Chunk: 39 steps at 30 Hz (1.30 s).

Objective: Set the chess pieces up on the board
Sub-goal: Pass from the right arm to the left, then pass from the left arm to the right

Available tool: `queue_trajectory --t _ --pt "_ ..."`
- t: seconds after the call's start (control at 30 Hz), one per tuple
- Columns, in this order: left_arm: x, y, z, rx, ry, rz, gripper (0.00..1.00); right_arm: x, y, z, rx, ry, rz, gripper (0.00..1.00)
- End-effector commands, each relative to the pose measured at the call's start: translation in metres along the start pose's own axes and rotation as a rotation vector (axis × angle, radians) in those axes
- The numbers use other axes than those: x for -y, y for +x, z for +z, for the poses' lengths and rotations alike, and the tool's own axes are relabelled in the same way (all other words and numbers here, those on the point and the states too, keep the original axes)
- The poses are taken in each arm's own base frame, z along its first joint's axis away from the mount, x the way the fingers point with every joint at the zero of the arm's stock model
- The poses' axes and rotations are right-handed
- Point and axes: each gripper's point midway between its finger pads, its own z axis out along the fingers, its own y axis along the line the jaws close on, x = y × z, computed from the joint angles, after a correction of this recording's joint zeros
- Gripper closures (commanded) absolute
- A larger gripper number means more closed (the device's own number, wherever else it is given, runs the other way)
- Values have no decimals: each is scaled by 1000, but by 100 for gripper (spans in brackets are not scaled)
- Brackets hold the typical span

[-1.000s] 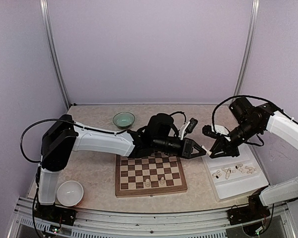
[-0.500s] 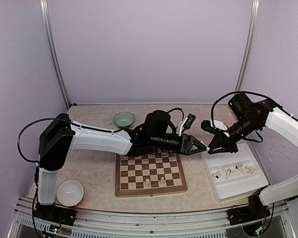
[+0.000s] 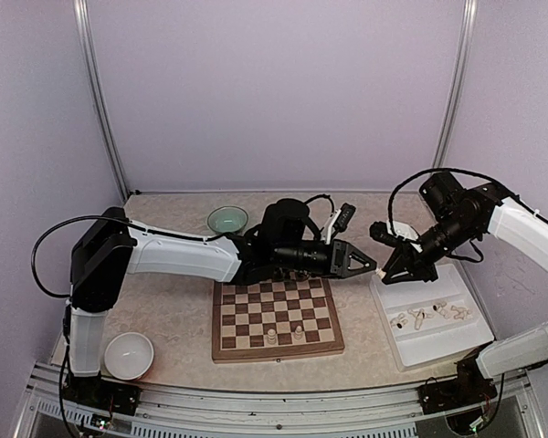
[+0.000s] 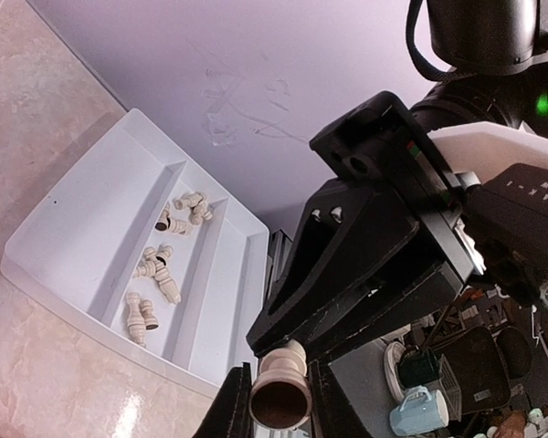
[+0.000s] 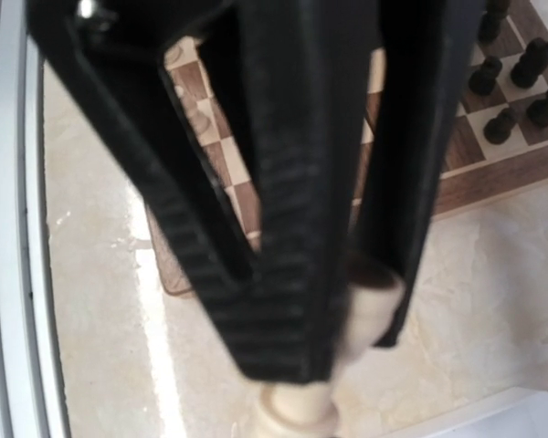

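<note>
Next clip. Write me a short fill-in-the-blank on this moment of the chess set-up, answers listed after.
1. In the top view, ___ cream chess pieces stand on the board.
2. The loose cream pieces lie in the white ___ right of the board.
3. The left hand is shut on just ___ cream piece, close to the right hand.
4. The bowl by the left arm's base is ___.
Answers: two; tray; one; white.
</note>
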Motion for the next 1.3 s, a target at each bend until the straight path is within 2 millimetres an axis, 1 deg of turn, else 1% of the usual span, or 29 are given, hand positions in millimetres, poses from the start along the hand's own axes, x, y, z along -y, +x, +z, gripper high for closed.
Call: queue_trajectory --t 0.0,0.03,0.07,0.1,0.13,0.17,0.2,0.23,0.27,0.3,0.37,0.43,0.57,0.67,0.8,1.03,1.13,1.27 --pt "15 -11 -2 31 49 34 83 -6 -1 3 0 -27 -11 87" --pt "15 -11 -3 33 48 35 83 -6 -4 1 10 -26 -14 87" --pt "12 -11 -4 38 42 32 83 -5 -9 -1 23 -15 -16 83" --pt "10 -12 -6 50 34 29 84 -2 -17 -8 49 11 -25 76" --pt "8 -16 -11 83 13 20 84 5 -28 -15 91 58 -45 66" --pt "-4 -19 -16 133 -43 -12 84 12 -39 -25 138 113 -64 57" --pt "-10 -24 -25 202 -88 -51 84 17 -51 -36 191 166 -89 49" --pt "2 -39 -38 295 -70 -57 85 22 -62 -49 249 217 -116 41" --pt "6 -45 -48 356 -52 -80 86 25 -71 -62 300 260 -133 34" --pt "16 -54 -58 410 -17 -94 87 27 -80 -70 337 278 -146 33" --pt "30 -68 -70 481 52 -131 88 32 -90 -78 386 278 -141 32" --pt "41 -78 -80 527 131 -169 88 34 -99 -82 440 272 -152 32" --pt "52 -90 -93 575 277 -251 89 32 -114 -83 527 225 -146 34" --pt "51 -91 -95 588 341 -300 89 33 -120 -81 568 185 -138 34" --pt "45 -90 -91 589 329 -316 90 33 -128 -78 605 127 -132 36" --pt "48 -90 -93 599 332 -317 90 26 -132 -69 621 63 -148 42" --pt "52 -92 -92 599 340 -313 90 25 -135 -68 625 51 -150 45" --pt "51 -89 -89 591 342 -318 89 22 -140 -68 633 25 -168 48"
